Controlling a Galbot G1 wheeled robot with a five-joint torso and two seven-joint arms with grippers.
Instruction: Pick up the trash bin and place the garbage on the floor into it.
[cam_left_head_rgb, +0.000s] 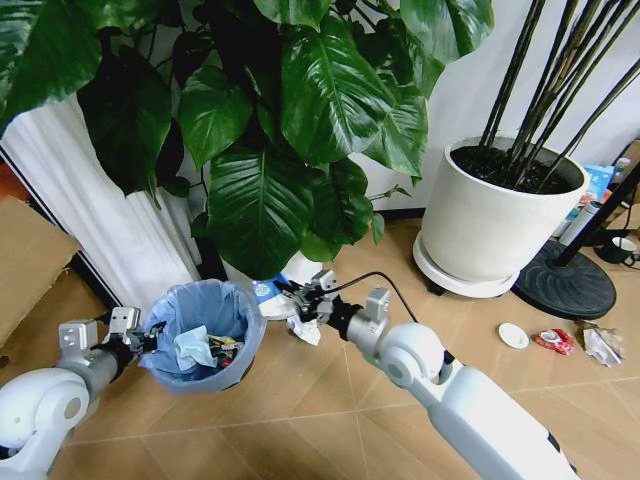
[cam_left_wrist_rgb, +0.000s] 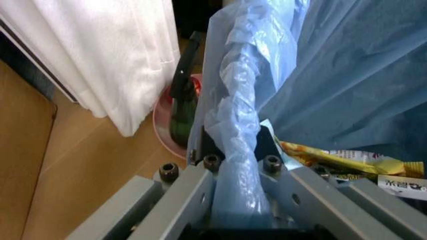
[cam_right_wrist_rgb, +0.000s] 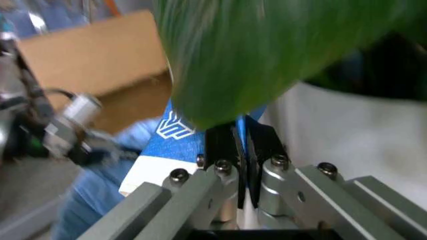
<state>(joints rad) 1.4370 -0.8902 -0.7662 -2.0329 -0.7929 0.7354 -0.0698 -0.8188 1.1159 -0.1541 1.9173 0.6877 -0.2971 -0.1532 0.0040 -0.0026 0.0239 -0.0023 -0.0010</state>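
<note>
The trash bin (cam_left_head_rgb: 200, 340), lined with a crinkled light-blue bag, hangs at the lower left. My left gripper (cam_left_head_rgb: 148, 340) is shut on its rim, and the bag's edge (cam_left_wrist_rgb: 233, 145) is pinched between the pads. Garbage lies inside it: crumpled white paper (cam_left_head_rgb: 190, 348) and a yellow packet (cam_left_wrist_rgb: 347, 161). My right gripper (cam_left_head_rgb: 293, 298) is shut on a crushed blue-white cup (cam_left_head_rgb: 266, 291), held just beside the bin's right rim under the plant leaves; the cup (cam_right_wrist_rgb: 175, 137) shows between the fingers. A white lid (cam_left_head_rgb: 513, 336), a red wrapper (cam_left_head_rgb: 555, 341) and a crumpled wrapper (cam_left_head_rgb: 603, 346) lie on the floor at the right.
A large leafy plant (cam_left_head_rgb: 300, 110) overhangs my right gripper. A big white pot (cam_left_head_rgb: 490, 215) stands at the right with a dark round stand base (cam_left_head_rgb: 565, 285) beside it. White curtain (cam_left_head_rgb: 110, 230) and cardboard (cam_left_head_rgb: 25, 260) are at the left. A green bottle on a pink dish (cam_left_wrist_rgb: 181, 117) stands behind the bin.
</note>
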